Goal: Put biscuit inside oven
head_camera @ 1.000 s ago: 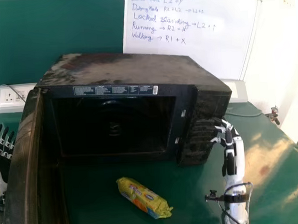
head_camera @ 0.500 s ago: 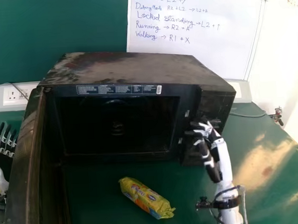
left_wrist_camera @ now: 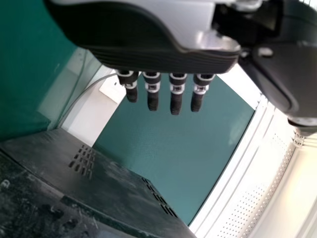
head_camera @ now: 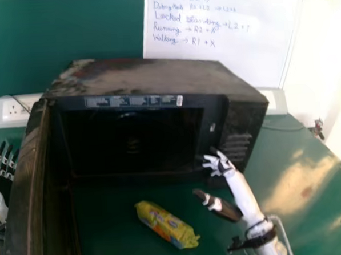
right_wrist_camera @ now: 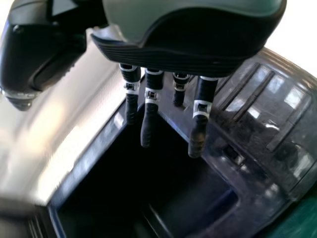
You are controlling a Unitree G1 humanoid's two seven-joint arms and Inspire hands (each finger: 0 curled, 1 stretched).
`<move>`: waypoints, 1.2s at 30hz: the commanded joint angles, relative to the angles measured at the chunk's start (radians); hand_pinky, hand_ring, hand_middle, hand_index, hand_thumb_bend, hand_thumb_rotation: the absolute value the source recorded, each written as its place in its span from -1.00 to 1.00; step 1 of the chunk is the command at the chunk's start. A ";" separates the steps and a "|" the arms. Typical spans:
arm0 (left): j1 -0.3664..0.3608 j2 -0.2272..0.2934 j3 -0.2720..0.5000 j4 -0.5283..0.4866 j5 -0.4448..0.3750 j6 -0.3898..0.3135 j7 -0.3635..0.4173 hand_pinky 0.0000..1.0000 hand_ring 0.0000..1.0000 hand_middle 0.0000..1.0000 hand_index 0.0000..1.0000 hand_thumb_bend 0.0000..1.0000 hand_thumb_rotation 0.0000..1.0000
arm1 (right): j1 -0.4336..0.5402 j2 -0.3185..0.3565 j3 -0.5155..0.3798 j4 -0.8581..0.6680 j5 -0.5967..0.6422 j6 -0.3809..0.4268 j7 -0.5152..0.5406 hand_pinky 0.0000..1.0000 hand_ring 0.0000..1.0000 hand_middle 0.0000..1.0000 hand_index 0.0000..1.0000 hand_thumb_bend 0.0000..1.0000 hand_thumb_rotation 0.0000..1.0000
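Before oven [head_camera: 145,77], open right robot hand [head_camera: 225,169]

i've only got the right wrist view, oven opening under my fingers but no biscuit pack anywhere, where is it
Observer: The biscuit pack lies on the green table, in front of the oven.
Operator: ok which way is it pointing
Observer: It lies at a slant, its left end nearer the oven and its right end nearer the robot.
Operator: and the other hand, is it anywhere near the pack
Observer: No, the left hand is at the head view's left edge, on the far side of the open oven door from the pack.
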 commanded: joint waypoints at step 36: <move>0.027 -0.039 0.004 0.047 -0.012 0.016 -0.015 -0.47 0.09 0.40 0.76 -0.83 -1.00 | 0.079 -0.157 0.153 -0.501 -0.120 0.506 0.333 0.24 0.48 0.65 0.80 1.00 0.63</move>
